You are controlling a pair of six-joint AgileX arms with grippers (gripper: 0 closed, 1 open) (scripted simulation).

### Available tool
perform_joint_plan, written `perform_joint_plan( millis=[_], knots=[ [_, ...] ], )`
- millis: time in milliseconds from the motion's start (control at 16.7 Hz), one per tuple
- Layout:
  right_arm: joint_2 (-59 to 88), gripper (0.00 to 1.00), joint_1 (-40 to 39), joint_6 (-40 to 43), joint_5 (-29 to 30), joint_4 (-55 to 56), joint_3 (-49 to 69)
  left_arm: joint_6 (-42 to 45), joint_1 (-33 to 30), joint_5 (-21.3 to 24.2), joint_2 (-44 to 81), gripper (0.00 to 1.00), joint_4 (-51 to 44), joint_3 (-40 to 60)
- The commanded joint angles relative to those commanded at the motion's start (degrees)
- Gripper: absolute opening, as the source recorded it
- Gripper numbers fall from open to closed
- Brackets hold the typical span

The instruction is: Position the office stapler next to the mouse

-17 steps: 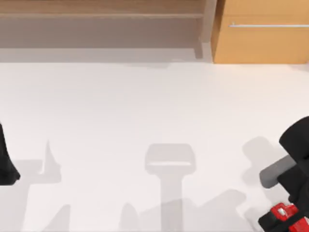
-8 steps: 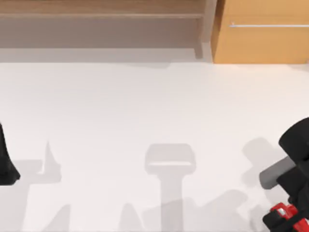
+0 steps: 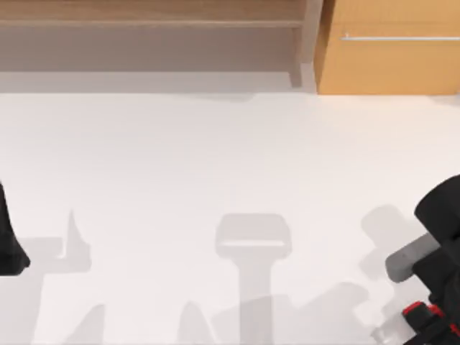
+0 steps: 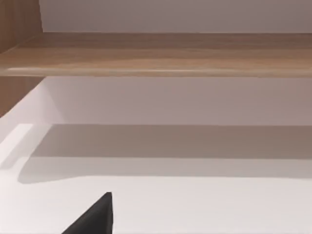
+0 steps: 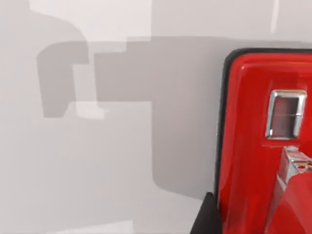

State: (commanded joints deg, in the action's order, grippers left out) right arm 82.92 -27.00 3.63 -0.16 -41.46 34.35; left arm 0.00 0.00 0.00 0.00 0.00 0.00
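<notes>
The white table (image 3: 215, 158) reaches back to a wooden shelf (image 3: 151, 21) and a light wood cabinet (image 3: 392, 61) with a thin silver handle (image 3: 399, 37). Grey shadows lie on the tabletop.

Our right arm is at the table's bottom right corner, and our right gripper (image 3: 435, 323) sits low there, right over the office stapler (image 3: 424, 313). From above, just a small bit of the red stapler peeks out under the black arm, near the bottom edge. In the right wrist view the office stapler (image 5: 258, 141) is big and bright red, with a dark rim and a small shiny metal window on top. We cannot tell if this claw is apart or together.

Our left arm (image 3: 8, 241) is parked at the table's left edge. A dark fingertip (image 4: 95, 217) of it pokes into the left wrist view.
</notes>
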Motion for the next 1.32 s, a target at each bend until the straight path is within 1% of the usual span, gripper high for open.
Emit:
perform_joint_plan(
  millis=[60, 600, 960, 1320],
  knots=[
    [0.00, 0.00, 0.00, 0.00, 0.00, 0.00, 0.00, 0.00, 0.00, 0.00, 0.00, 1.00, 0.00, 0.00],
    [-0.26, 0.00, 0.05, -0.04, 0.02, -0.23, 0.25, 0.00, 0.00, 0.00, 0.00, 1.00, 0.00, 0.00],
    [-4.02, 0.00, 0.06, 0.13, 0.02, -8.39, 4.15, 0.00, 0.00, 0.00, 0.00, 1.00, 0.00, 0.00],
    [-4.56, 0.00, 0.18, 0.11, 0.04, -8.63, 4.82, 0.00, 0.00, 0.00, 0.00, 1.00, 0.00, 0.00]
  ],
)
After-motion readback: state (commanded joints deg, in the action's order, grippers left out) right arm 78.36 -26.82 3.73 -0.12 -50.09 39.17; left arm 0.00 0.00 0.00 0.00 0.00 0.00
